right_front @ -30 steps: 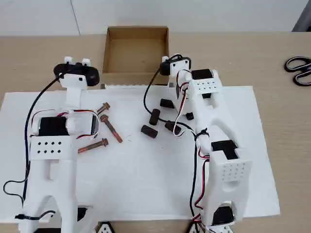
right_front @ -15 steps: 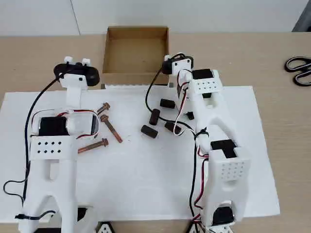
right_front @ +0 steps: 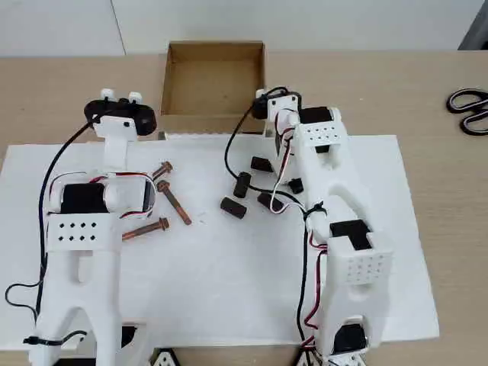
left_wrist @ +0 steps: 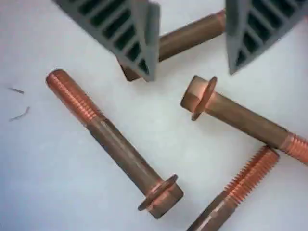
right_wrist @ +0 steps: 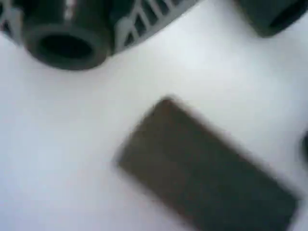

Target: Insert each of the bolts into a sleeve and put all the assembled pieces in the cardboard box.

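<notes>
Several copper bolts (left_wrist: 113,144) lie on the white sheet, and three of them (right_front: 174,201) are seen from above beside the left arm. My left gripper (left_wrist: 191,72) hangs open just above them, and one bolt (left_wrist: 187,33) runs across behind its fingers (left_wrist: 137,41). Several black sleeves (right_front: 242,184) lie scattered mid-table. My right gripper (right_front: 273,141) is low over the sleeve nearest the box (right_front: 261,164), which looms large in the right wrist view (right_wrist: 207,168). Another sleeve (right_wrist: 62,45) is held between that gripper's fingers, its open end showing. The cardboard box (right_front: 216,80) stands open at the back.
A white paper sheet (right_front: 229,290) covers the work area on the wooden table. Black-handled scissors (right_front: 469,110) lie at the far right edge. Cables (right_front: 229,152) trail from the right arm over the sleeves. The sheet's front half is bare.
The right arm's wrist shifted slightly by the box and came back. The left arm, bolts and sleeves stayed put.
</notes>
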Robot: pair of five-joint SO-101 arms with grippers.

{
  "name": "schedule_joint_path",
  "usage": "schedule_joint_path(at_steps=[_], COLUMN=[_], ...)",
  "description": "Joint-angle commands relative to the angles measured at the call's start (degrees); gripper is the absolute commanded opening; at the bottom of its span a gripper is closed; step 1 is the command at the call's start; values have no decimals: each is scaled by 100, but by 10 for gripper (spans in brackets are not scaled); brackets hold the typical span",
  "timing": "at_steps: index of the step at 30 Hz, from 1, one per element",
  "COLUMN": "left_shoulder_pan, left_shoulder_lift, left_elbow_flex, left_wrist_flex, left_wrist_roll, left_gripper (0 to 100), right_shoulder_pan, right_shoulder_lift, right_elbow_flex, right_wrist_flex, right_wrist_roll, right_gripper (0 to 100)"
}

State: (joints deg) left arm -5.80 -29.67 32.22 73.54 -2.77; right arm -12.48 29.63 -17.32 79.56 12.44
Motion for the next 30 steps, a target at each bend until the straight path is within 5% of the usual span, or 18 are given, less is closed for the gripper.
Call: schedule_joint_path(at_steps=[1, 13, 24, 30], left_shoulder_pan=[-44, -35, 18, -70], left_shoulder_lift=[18, 2514, 2963, 3473], left_elbow_flex=[-664, -4295, -4505, -4286], left_wrist_flex=[220, 2673, 2690, 2673], left_wrist_roll=[26, 290, 949, 404], left_gripper=[77, 28, 32, 32], right_shoulder_pan=[-145, 866, 1402, 1657], right_shoulder_lift=[-884, -2070, -2897, -3275], right_elbow_flex=[-70, -70, 273, 1160], right_wrist_flex=[242, 1341, 1596, 1543], right_wrist_roll=[-79, -211, -229, -229], right_gripper=[3, 2, 2, 3])
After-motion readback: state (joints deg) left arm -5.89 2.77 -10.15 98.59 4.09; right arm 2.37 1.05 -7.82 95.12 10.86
